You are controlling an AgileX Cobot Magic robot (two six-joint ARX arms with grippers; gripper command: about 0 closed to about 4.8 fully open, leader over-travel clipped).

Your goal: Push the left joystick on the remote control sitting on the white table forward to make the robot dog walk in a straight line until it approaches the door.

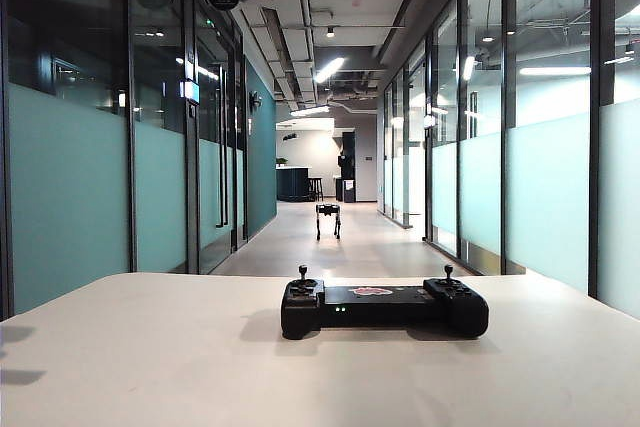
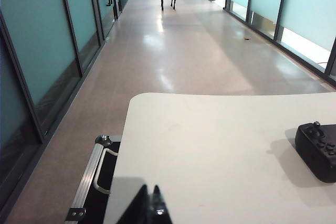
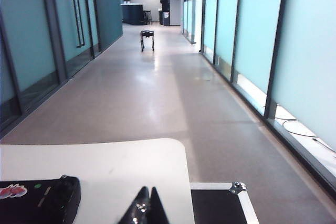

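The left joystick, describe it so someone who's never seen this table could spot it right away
On the white table lies a wide black remote control. The left joystick is the thin black stick rising from its left handle; its twin stands on the right handle. Both grippers sit back, off the remote.

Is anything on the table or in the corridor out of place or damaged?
Nothing stands out. The remote control lies flat on the white table, both sticks upright. The robot dog stands on all four legs far down the corridor. The left tool and right tool are shut, touching nothing.
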